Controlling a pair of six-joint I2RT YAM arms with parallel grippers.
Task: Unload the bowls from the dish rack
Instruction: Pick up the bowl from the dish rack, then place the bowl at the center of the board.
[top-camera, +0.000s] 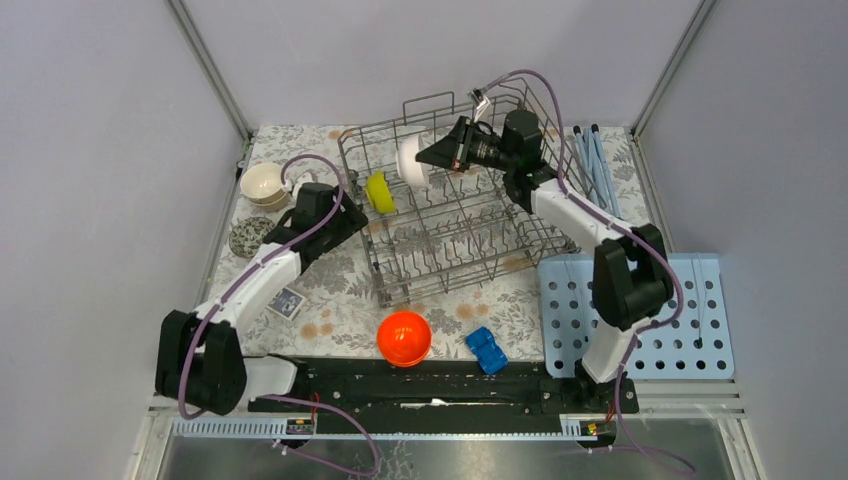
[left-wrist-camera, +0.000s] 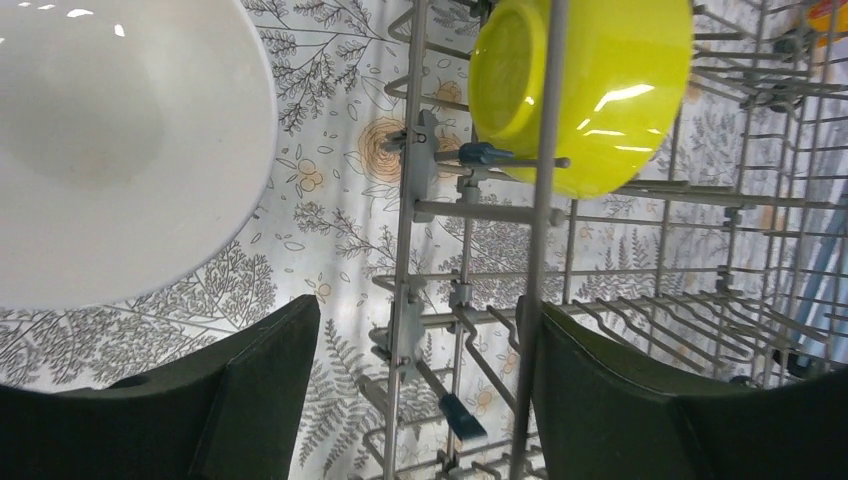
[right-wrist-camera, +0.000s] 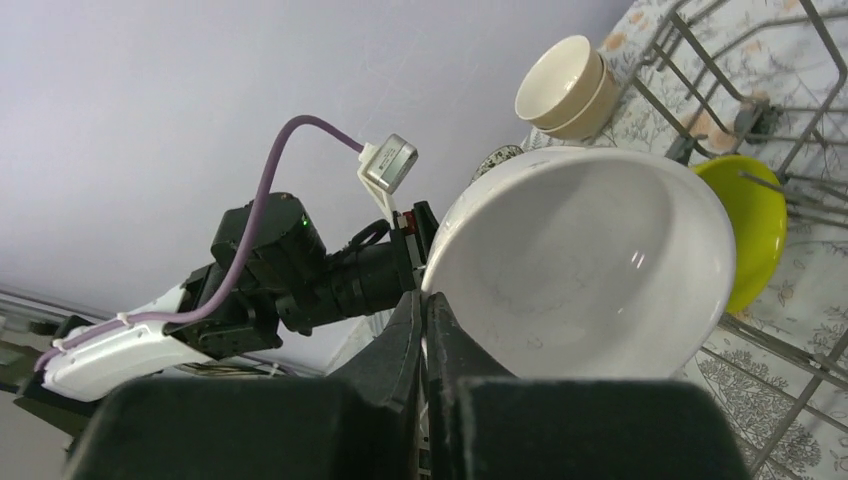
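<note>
1. Right gripper (right-wrist-camera: 422, 305) pinches the white bowl (right-wrist-camera: 590, 270) by its rim, held above the dish rack (top-camera: 470, 235) toward its 11 o'clock.
2. Left gripper (left-wrist-camera: 415, 335) is wide and empty, near the yellow-green bowl (left-wrist-camera: 590, 90) standing on edge at the rack's 9 o'clock.
3. Bowls look light, rigid, glossy-slick and chippable; take them at the rim, one finger inside.

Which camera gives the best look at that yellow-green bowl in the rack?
The left wrist view: the yellow-green bowl fills the upper right, close, standing on edge behind the dish rack wires. The top view shows it small; in the right wrist view the white bowl hides part of it.
</note>
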